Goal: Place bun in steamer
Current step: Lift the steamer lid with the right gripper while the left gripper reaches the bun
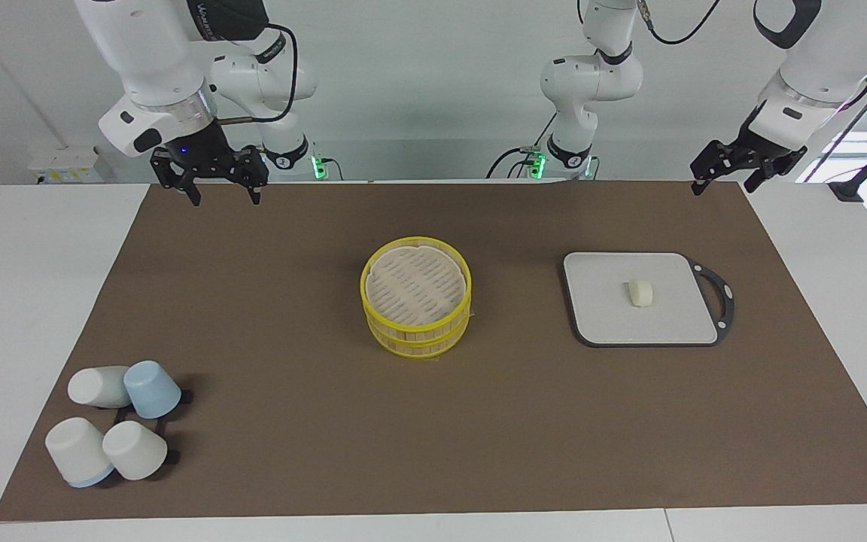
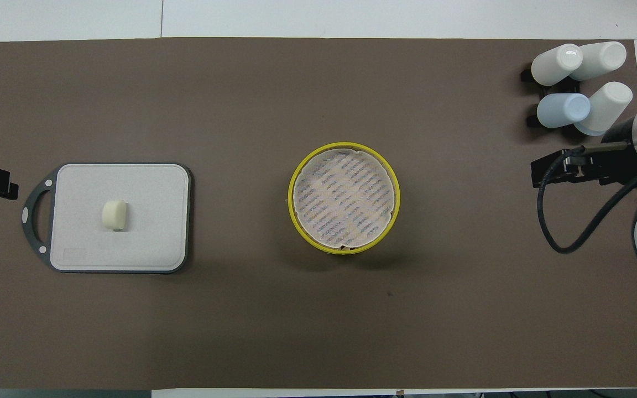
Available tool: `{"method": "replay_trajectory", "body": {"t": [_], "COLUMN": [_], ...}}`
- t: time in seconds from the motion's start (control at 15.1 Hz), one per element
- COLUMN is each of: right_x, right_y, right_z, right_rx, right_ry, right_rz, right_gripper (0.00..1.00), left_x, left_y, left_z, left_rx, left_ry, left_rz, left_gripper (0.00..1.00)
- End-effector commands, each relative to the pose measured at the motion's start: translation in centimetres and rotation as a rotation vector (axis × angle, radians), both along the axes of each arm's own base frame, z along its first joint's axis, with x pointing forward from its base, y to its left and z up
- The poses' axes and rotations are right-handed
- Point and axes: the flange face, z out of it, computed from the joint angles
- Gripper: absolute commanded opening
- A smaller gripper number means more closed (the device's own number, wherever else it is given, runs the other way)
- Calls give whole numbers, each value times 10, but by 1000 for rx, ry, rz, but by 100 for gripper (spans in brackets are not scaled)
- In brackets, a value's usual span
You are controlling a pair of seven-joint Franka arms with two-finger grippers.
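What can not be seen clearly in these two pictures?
- Inside of the steamer: in both views its lid covers it.
- Left tool: in the overhead view the picture's edge cuts it off.
- Rack under the cups: the cups hide most of it in both views.
- Underside of the bun: it rests on the board.

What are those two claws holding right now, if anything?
Nothing. The left gripper and right gripper both hang open, each over its own end of the table. The bun lies untouched on the grey board.
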Motion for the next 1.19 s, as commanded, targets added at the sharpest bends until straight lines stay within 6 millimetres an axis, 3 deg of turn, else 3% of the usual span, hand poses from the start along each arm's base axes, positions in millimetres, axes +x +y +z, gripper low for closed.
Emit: {"method": "replay_trajectory", "body": {"t": [0.0,0.13,0.2,0.26,0.33,0.46,0.6,0.73,0.93,1.12], "right_x": [-1,1,3,6,4,-3,14,12,14,5], "right_y": [-1,2,15,40,92,200,269,321,340,358], "right_z": [0,1,-1,-3,-4,-40,-74,-102,-143,-174], "right_rx": [16,19,39,55,66,76,104,112,98,49], "right_ry": [15,2,-7,-31,-64,-50,-46,-115,-130,-133], "right_rz": [6,6,21,50,95,43,-56,1,23,25], "right_gripper": [100,100,100,100,100,100,100,100,100,100], "left_x": [1,1,1,1,0,-7,-20,-34,-32,-23], "left_y": [0,0,-1,0,-1,1,1,0,-6,-10], "left_z": [5,5,5,4,3,-15,-71,-136,-231,-281], "left_rx": [17,17,17,17,17,14,9,5,7,11], "left_ry": [-16,-16,-16,-15,-18,-44,-53,-76,-74,-72], "left_rz": [12,12,11,12,10,7,-7,-27,-75,-104], "left_gripper": [100,100,100,100,100,100,100,100,100,100]}}
